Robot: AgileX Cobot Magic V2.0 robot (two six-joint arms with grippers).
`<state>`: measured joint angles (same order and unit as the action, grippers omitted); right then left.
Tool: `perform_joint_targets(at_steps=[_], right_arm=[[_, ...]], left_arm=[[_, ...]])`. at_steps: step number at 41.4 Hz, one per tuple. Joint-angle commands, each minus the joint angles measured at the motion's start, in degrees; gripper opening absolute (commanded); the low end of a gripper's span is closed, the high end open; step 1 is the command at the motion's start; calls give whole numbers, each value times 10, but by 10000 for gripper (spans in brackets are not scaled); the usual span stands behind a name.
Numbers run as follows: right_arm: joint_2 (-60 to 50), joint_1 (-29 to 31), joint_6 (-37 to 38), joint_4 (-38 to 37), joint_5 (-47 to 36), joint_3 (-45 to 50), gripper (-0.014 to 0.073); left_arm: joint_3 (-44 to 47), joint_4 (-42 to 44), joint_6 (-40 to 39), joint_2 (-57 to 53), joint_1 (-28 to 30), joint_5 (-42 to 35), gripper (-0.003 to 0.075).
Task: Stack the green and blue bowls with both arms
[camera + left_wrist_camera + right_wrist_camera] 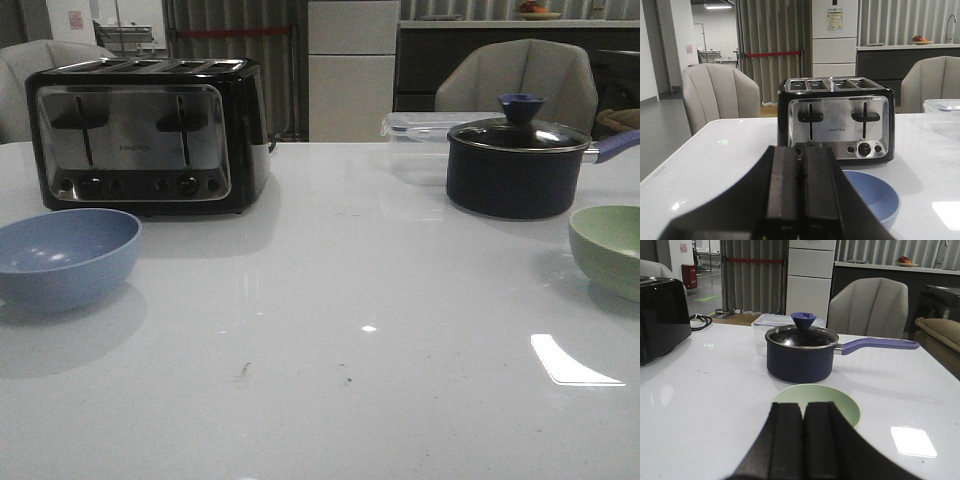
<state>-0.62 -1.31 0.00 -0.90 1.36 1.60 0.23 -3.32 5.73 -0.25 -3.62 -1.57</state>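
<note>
The left pincer [801, 200] has its fingers pressed together and holds nothing; the blue bowl [875, 197] sits on the tabletop [715, 165] directly beyond its tips and slightly to one side, with the black-and-chrome four-slot toaster [836, 120] just behind the bowl. The right pincer [803, 440] is likewise pressed together and empty; the green bowl [827, 400] lies directly ahead of its tips, and the dark lidded saucepan [800, 357] with a blue knob stands just beyond that bowl. Each arm is therefore nearer to its own bowl, and either pincer must spread before gripping a rim. Both bowls are round, so no long axis constrains the approach. Only the front view shows the blue bowl [65, 258] and green bowl [610, 250] well apart, at opposite sides of the tabletop; neither pincer appears there.
</note>
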Motion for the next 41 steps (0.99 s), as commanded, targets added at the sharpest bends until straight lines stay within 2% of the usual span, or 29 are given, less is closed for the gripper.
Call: perform_joint_targets(at_steps=[1,41], right_arm=[[-11,3,0,-4,-50,-2,57],[-11,3,0,-3,-58,-2,57]], left_arm=[[3,-4,-6,-11,-4,-48,93],[2,-4,-6,-11,-4,-51,93]])
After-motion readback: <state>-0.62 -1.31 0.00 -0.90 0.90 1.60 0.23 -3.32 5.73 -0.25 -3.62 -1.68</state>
